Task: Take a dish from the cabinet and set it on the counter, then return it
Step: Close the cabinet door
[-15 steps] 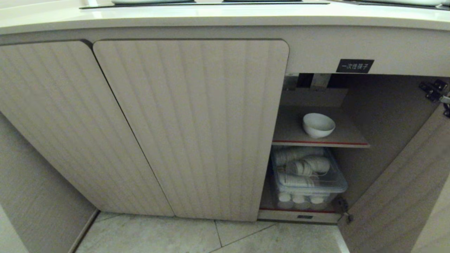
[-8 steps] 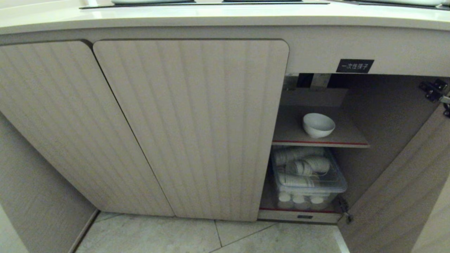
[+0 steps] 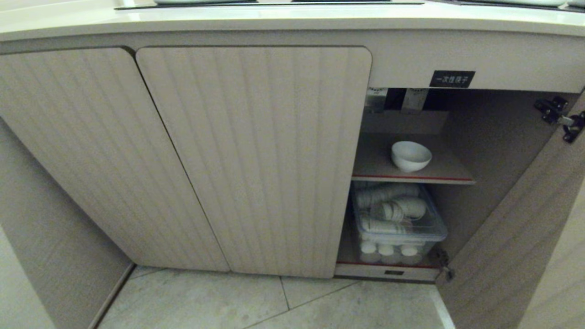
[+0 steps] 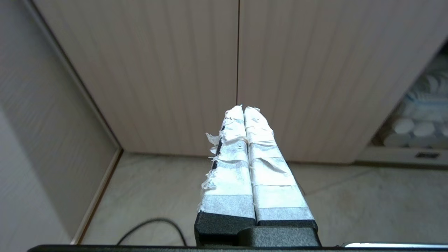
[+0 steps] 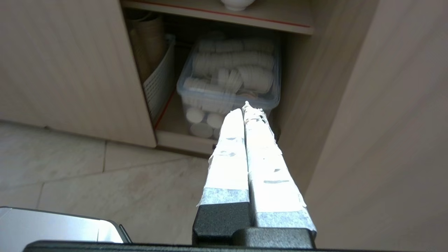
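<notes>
The dish, a small white bowl, stands upright on the upper red-edged shelf of the cabinet, whose right door hangs open. Only the dish's underside shows in the right wrist view. The cream counter runs along the top. Neither arm shows in the head view. My right gripper is shut and empty, low in front of the open compartment. My left gripper is shut and empty, facing the two closed ribbed doors.
A clear plastic bin of stacked white cups fills the lower shelf, seen too as the bin from the right wrist. A black label sits above the opening. Tiled floor lies below, with a black cable on it.
The whole head view has shifted: the cabinet and dish sit slightly higher and leftward in the picture, so the camera moved. The dish stays on its shelf.
</notes>
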You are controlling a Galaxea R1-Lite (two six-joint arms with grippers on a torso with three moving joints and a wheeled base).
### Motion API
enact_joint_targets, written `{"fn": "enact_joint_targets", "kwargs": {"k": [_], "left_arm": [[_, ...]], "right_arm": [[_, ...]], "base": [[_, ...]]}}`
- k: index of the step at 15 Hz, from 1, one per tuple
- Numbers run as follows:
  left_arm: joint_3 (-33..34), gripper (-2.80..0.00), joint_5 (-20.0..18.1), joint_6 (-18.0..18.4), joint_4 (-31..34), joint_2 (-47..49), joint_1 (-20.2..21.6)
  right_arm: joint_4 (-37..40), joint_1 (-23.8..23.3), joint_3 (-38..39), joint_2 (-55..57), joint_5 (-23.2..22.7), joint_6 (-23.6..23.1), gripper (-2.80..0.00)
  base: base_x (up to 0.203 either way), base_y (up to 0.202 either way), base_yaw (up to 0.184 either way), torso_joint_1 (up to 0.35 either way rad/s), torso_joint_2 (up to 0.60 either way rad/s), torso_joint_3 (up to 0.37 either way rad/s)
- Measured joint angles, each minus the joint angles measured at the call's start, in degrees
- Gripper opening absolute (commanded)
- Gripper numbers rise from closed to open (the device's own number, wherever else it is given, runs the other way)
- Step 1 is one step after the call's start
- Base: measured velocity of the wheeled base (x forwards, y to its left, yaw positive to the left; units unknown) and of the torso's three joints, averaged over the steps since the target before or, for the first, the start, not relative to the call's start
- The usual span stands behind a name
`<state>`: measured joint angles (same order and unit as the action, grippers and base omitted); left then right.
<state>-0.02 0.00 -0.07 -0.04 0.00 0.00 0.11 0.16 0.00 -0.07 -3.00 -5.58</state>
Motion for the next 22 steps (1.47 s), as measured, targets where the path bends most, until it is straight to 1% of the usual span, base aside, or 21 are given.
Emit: {"fn": "enact_joint_targets", "kwargs": {"k": [10, 22], "left_arm": [[0.0, -2.8, 0.0, 0.1, 0.0, 0.0, 0.0], [0.0, -2.8, -0.1, 0.1, 0.0, 0.0, 0.0]], "right_arm": [[0.0, 0.0, 0.0, 0.0, 0.0, 0.0, -2.8], [0.0, 0.0, 0.0, 0.0, 0.0, 0.0, -2.8]], "base": [[-0.176, 0.0, 0.003, 0.002, 0.0, 0.002], [0.0, 0.0, 0.0, 0.0, 0.0, 0.0]]}}
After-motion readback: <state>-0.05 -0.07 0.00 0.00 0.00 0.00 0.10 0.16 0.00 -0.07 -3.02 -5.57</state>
